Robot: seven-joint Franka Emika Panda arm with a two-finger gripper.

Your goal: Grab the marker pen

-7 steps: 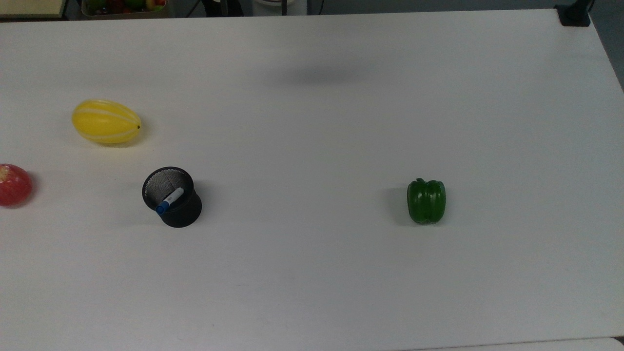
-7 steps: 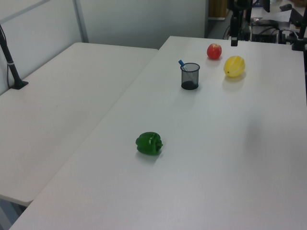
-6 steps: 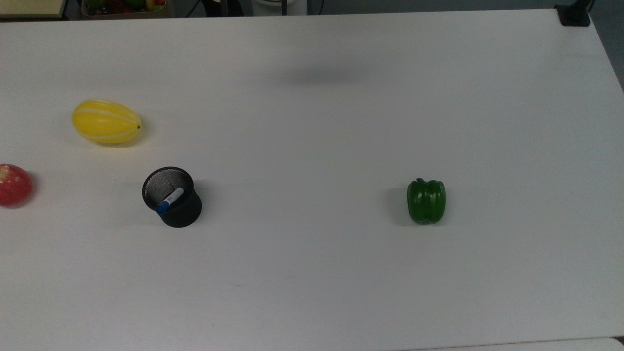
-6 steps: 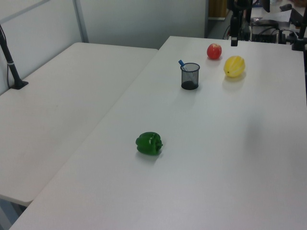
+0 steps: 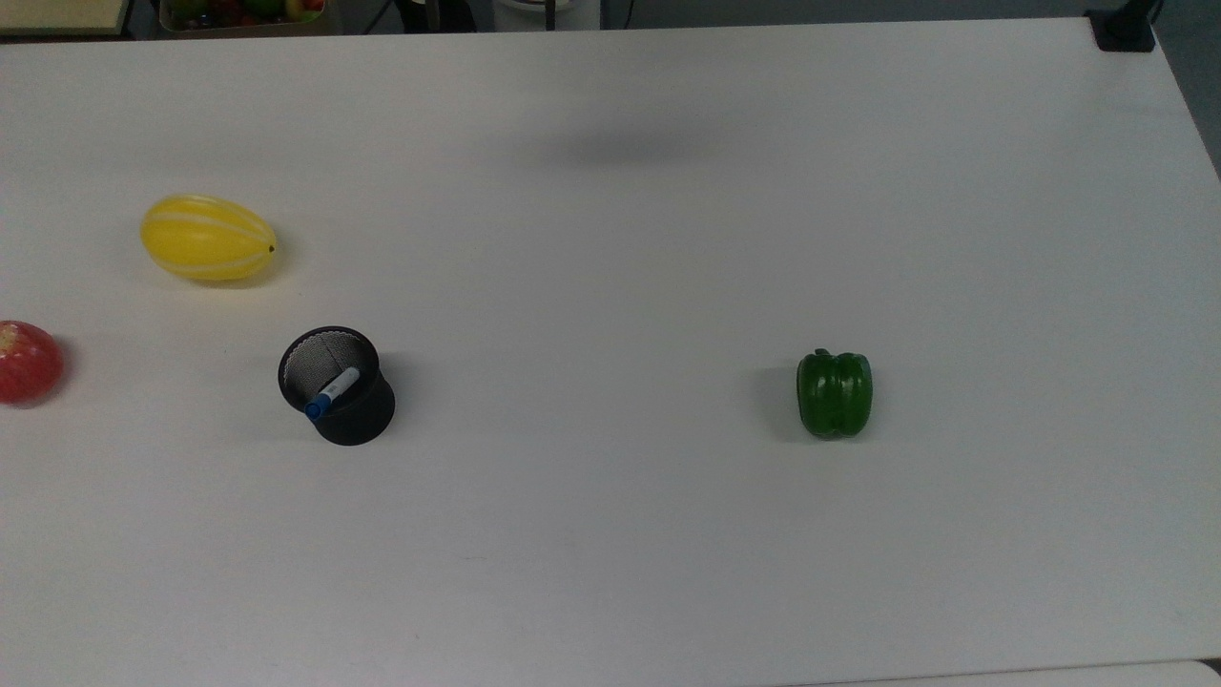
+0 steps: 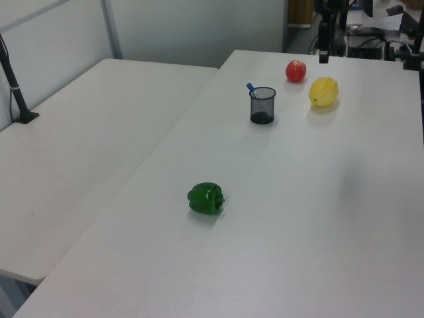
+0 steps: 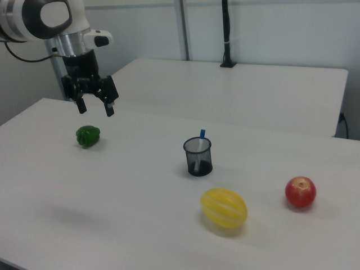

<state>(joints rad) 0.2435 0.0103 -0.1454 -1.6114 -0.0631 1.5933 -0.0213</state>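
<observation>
Right view: my claw (image 7: 94, 106) hangs wide open above the white tabletop (image 7: 129, 225), far left of the marker pen (image 7: 200, 144) standing in its mesh cup (image 7: 198, 157); a second table (image 7: 236, 90) behind.

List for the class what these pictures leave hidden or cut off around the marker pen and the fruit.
- Marker pen: its lower barrel sits inside the black mesh cup in the top view, and the cup's wall veils it in the right view.
- Red apple: cut off by the top view's left edge.
- Gripper: hangs open above the table in the right view.
</observation>
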